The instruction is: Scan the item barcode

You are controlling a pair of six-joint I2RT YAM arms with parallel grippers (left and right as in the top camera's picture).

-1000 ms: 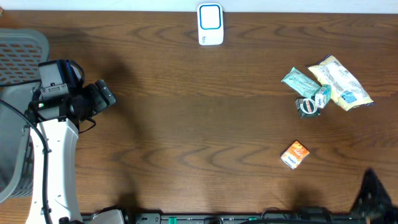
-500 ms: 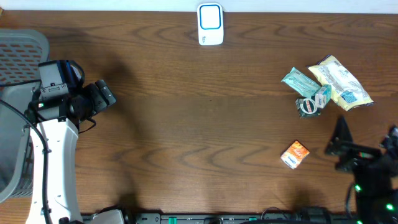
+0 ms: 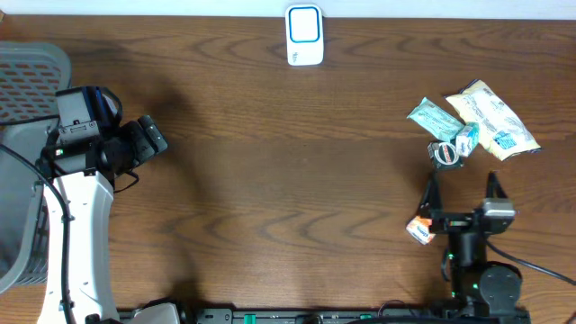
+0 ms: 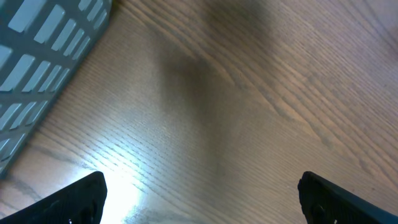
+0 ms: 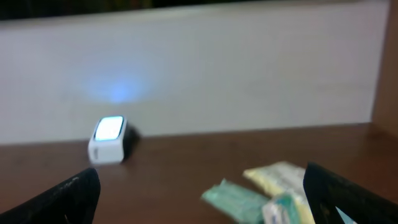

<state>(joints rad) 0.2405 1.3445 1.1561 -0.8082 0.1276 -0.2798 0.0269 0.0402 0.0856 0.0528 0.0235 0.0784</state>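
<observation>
The dark brown wood-grain desk [image 3: 288,180] fills the overhead view. At its left edge stands a grey slotted plastic basket [image 3: 22,81], with the white left arm [image 3: 76,234] rising beside it. The left gripper [image 3: 155,139] hangs over bare wood just right of the basket, its jaws spread wide with nothing between them.

The black right gripper [image 3: 463,184] is high over the right front of the desk and points toward the far edge. Its jaws also stand fully apart and hold nothing.

A crinkled yellow-and-white packet [image 3: 493,120] lies near the far right, with a pale green foil pouch [image 3: 434,117] just beside it. A small green-and-white carton [image 3: 466,139] and a small dark box with a round white label are tucked against their near side.

A white box-shaped scanner with a blue-lit face [image 3: 304,34] stands at the far edge, centre, well apart from everything else.

The small orange carton [image 3: 418,228] lies on the desk at the outer side of the right gripper's finger nearer the desk's middle. It is partly hidden under that finger, and whether they touch cannot be told.
</observation>
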